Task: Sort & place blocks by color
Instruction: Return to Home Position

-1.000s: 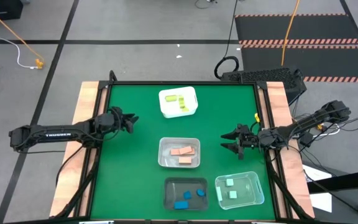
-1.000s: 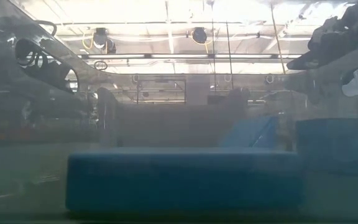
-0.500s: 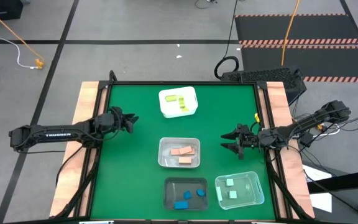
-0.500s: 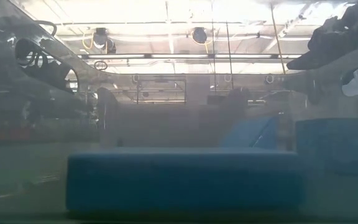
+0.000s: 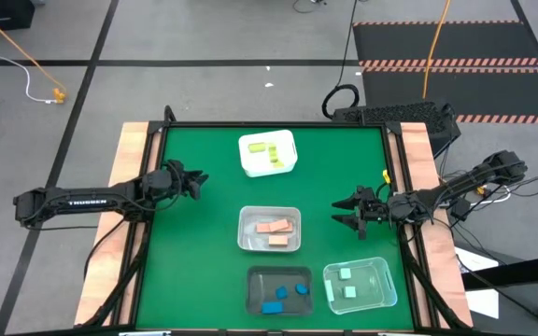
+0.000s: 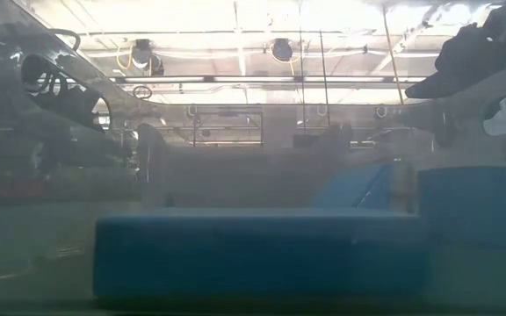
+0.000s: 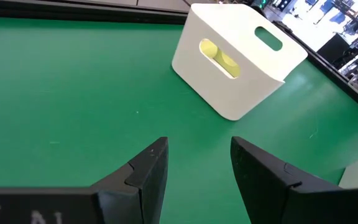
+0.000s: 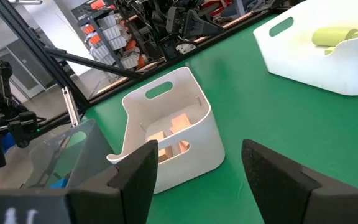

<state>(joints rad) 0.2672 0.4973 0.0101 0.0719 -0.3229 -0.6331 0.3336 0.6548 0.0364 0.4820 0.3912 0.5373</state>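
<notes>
The blocks lie sorted in four tubs on the green table. Yellow blocks sit in the white tub at the far middle. Salmon-tan blocks lie in the tub at the centre. Blue blocks fill the dark tub at the near edge. Mint green blocks rest in the clear tub beside it. My left gripper stands open by the left edge, above the table. My right gripper stands open by the right edge. Neither holds anything.
Bare green table lies between the left arm and the tubs, and between the white tub and the right arm. Wooden rails run along both sides. The low view looks through the dark tub at a blue block.
</notes>
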